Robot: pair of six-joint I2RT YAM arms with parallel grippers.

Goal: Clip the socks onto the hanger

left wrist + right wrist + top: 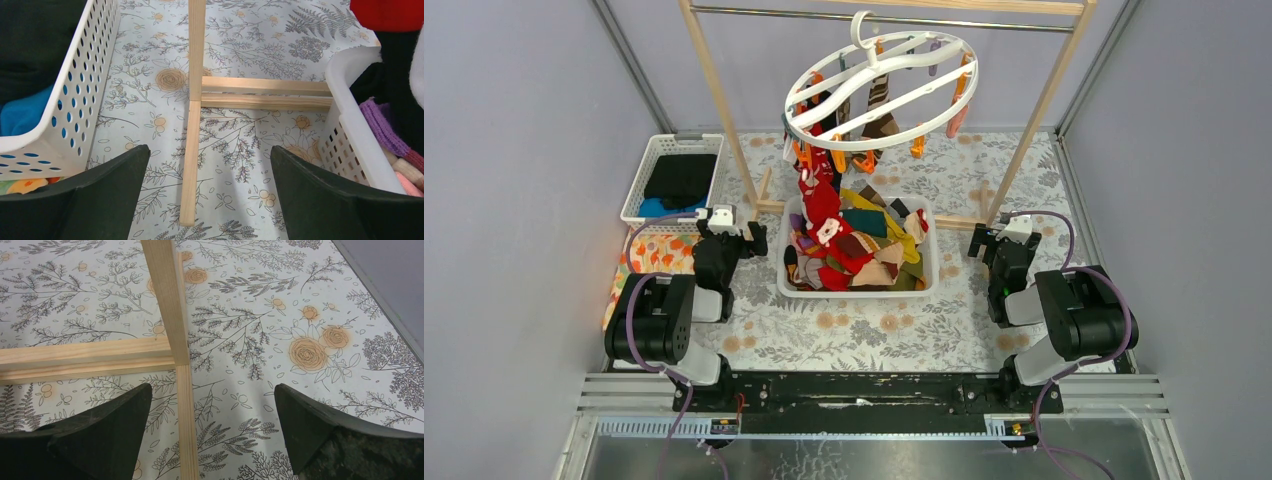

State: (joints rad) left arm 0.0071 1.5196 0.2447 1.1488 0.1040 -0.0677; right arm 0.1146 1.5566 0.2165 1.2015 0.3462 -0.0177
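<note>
The socks (854, 245), in red, brown, mustard and teal, lie heaped in a white basket (929, 270) at the table's middle. The white oval hanger (881, 85) hangs from the metal bar above it, with several socks clipped on and orange clips dangling. A red sock (816, 195) hangs from it down to the heap. My left gripper (754, 238) is open and empty, left of the basket, over the wooden foot (190, 160). My right gripper (980, 243) is open and empty, right of the basket, over the other wooden foot (186, 430).
A wooden-framed rail (719, 110) stands on the flowered tablecloth, its base bars (265, 92) along the basket's far side. A white perforated basket (646, 180) with black and blue cloths sits at the far left. An orange-flowered cloth (659, 255) lies below it. Grey walls close both sides.
</note>
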